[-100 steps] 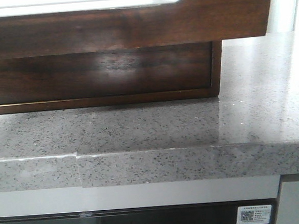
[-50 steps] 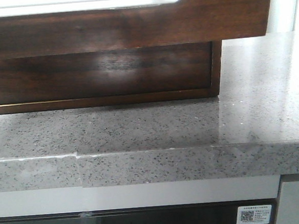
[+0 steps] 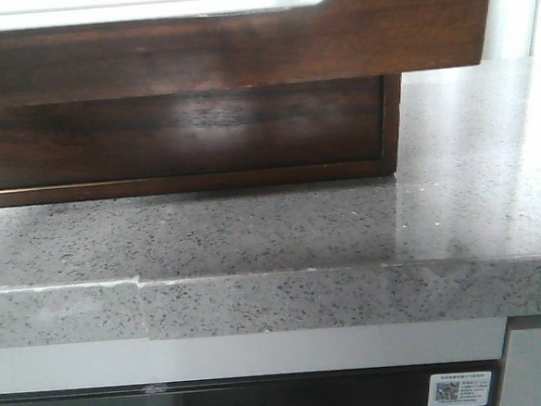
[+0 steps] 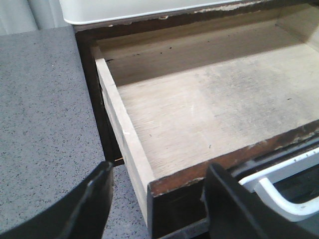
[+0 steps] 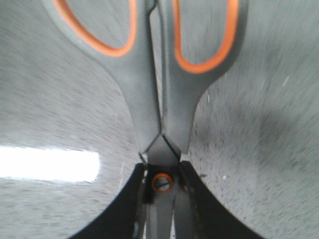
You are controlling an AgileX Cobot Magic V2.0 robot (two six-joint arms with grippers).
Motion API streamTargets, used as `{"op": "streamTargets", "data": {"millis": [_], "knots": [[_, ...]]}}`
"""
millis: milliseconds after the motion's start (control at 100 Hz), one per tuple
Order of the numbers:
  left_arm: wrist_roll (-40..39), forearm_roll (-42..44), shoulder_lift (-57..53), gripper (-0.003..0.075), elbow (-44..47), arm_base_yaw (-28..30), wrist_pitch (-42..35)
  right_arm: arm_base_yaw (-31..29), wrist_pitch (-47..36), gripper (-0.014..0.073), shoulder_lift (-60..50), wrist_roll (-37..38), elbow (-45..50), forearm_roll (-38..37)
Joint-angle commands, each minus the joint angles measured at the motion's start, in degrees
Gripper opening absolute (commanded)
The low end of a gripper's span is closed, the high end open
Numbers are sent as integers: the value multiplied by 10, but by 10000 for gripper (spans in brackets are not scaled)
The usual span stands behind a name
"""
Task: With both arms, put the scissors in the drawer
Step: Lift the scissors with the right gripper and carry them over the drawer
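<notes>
Nothing is seen to have moved in the front view since the earlier frames; the drawer front and counter sit as before. The speckled grey stone countertop (image 3: 273, 235) crosses the middle of that view, with a seam along its front edge. On it stands the dark reddish-brown wooden cabinet (image 3: 182, 135), and the drawer (image 3: 241, 47) is pulled out over it, its glossy front topped by a pale round-cornered cut-out.

In the left wrist view the drawer (image 4: 214, 104) is shown open, with a bare, worn pale wood floor and nothing lying in it. The left gripper (image 4: 159, 199) is spread wide across the drawer's front corner, one finger outside over the countertop (image 4: 45, 109), the other by the front panel; contact cannot be told. A white handle-like part (image 4: 279, 196) is seen beside that finger.

In the right wrist view the scissors (image 5: 159, 89), grey with orange-lined handle loops, are clamped near the orange-ringed pivot screw (image 5: 162, 182) by the right gripper (image 5: 160, 191), blades hidden, handles pointing away. They are held above blurred grey countertop, outside the drawer.
</notes>
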Motion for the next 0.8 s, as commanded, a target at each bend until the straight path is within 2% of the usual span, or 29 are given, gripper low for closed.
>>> {"op": "streamTargets", "data": {"millis": [0,140,260,500,630,790], "knots": [[-6,-14,9,388,-15,-5,-38,28,-14,0,-65,-7,-48,4],[-6,-14,9,388,-15,-5,-38,92,-21,0,-116,-12,-96,4],[-6,-14,9,388,-15,-5,-38,161,-41,0,-150,-46,-122,23],[-6,-14,9,388,-15,-5,-38,311,-63,0,-172,-199,-123,132],[-6,-14,9,388,-15,-5,-38,388,-58,0,-152,-268,-123,132],[-6,-14,9,388,-15,-5,-38,449,-38,0,-110,-346,-123,132]]}}
